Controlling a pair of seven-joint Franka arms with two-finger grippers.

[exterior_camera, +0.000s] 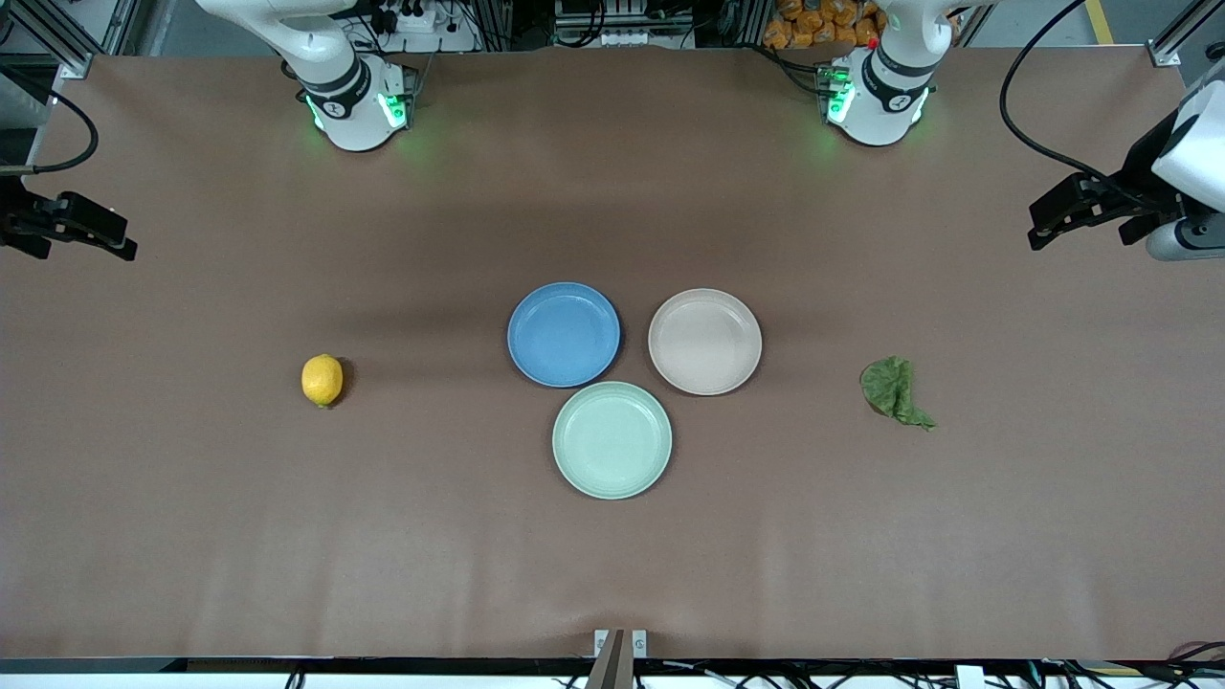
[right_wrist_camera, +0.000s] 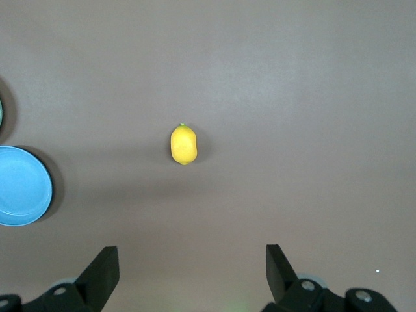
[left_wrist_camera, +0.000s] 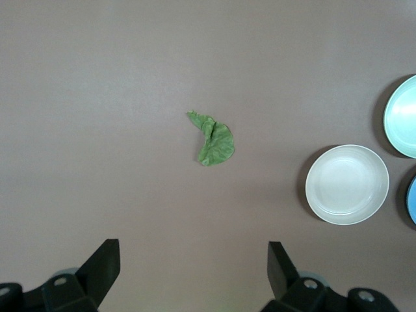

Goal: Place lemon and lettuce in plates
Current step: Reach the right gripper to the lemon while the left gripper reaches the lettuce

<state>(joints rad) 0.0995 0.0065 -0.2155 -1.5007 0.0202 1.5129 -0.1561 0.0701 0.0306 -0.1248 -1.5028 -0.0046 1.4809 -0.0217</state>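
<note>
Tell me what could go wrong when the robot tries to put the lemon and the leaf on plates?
The lemon is rounded and lies loose on the table, so it might roll away when the open right pincer closes on it. The lettuce lies thin and flat, so the open left pincer might scrape the table or miss it. The mint-green plate sits close to the blue plate and beige-pink plate, so food could land there instead.

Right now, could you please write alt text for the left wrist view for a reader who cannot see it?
A lettuce leaf lies alone on the brown table, ahead of the open left end effector. The empty beige-pink plate sits beside it, with slivers of the mint-green plate and blue plate at the frame's edge.
</note>
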